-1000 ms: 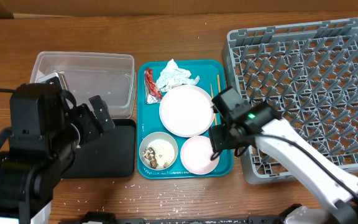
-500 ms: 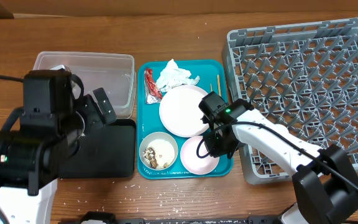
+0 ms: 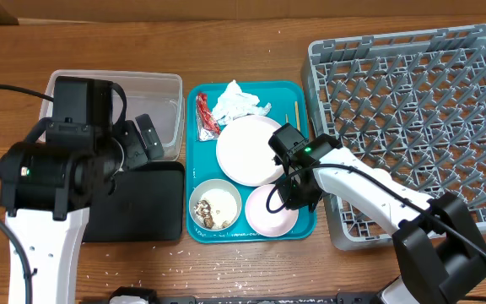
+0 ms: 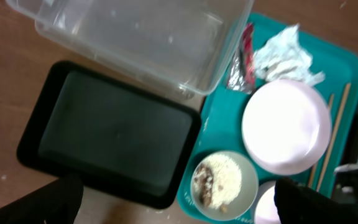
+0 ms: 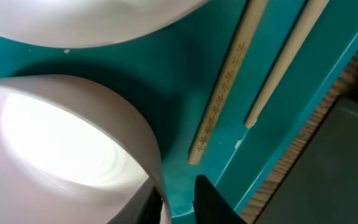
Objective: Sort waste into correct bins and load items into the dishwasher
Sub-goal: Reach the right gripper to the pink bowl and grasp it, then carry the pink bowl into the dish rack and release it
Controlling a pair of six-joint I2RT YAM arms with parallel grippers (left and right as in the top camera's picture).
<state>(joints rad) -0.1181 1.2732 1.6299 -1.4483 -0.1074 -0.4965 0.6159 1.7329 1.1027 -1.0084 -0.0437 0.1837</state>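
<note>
Nothing is sorted yet, I judge. The grey rack at the right of the worktop holds no dishes. On the left, the clear tub and black tray hold no waste. The plate, cream bowl of crumbs, tissue, wrapper and chopsticks all lie on the teal tray. My right pincer straddles the pink bowl at its rim, seemingly not clenched. My left pincer hangs released and empty near the tub.

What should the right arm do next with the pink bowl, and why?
Probably close the jaws on the rim of the pink bowl: the right gripper sits at its edge, jaws open around the rim, so pinching comes before lifting.
</note>
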